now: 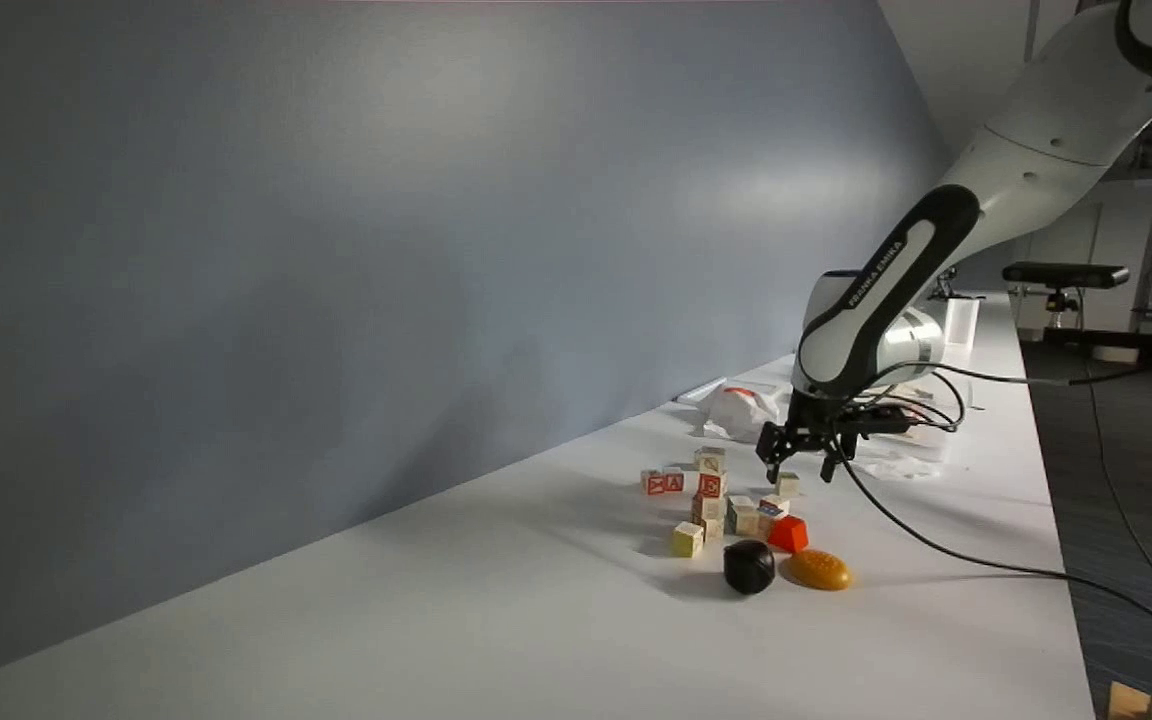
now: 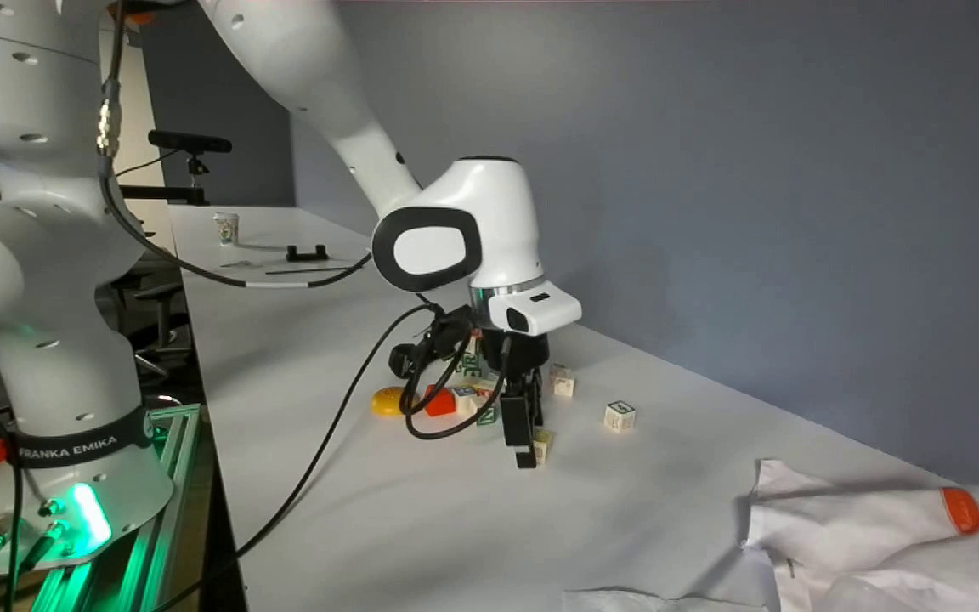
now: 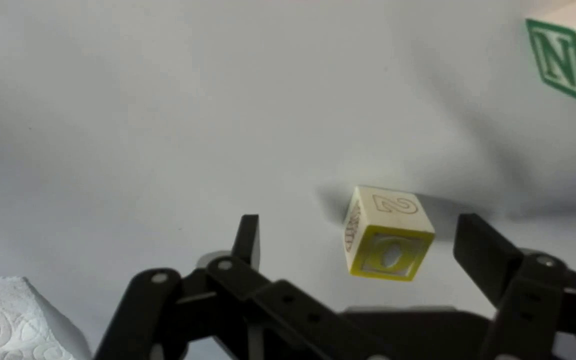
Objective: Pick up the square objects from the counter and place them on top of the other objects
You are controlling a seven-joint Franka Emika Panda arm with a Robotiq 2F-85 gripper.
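Observation:
Small pale wooden cube blocks stand on the white counter [image 1: 496,620]. My gripper [image 3: 359,231] is open, its black fingers either side of a block with a yellow face [image 3: 390,232], in the wrist view. The block is nearer the right finger, with gaps on both sides. In the exterior views, the gripper [image 1: 799,475] [image 2: 530,442] is low over a block [image 1: 787,485], partly hidden behind a finger in the other picture [image 2: 543,445]. A stack of blocks [image 1: 710,486] stands beside it, with two red-lettered blocks [image 1: 662,481] and a yellow-faced block [image 1: 687,540] nearby.
A black piece [image 1: 748,567], an orange piece [image 1: 818,570] and a red piece [image 1: 788,534] lie by the stack. A lone block [image 2: 619,416] stands toward the wall. A green N block [image 3: 560,60] shows in the wrist view. White bags [image 2: 872,535] and the arm's cable lie nearby.

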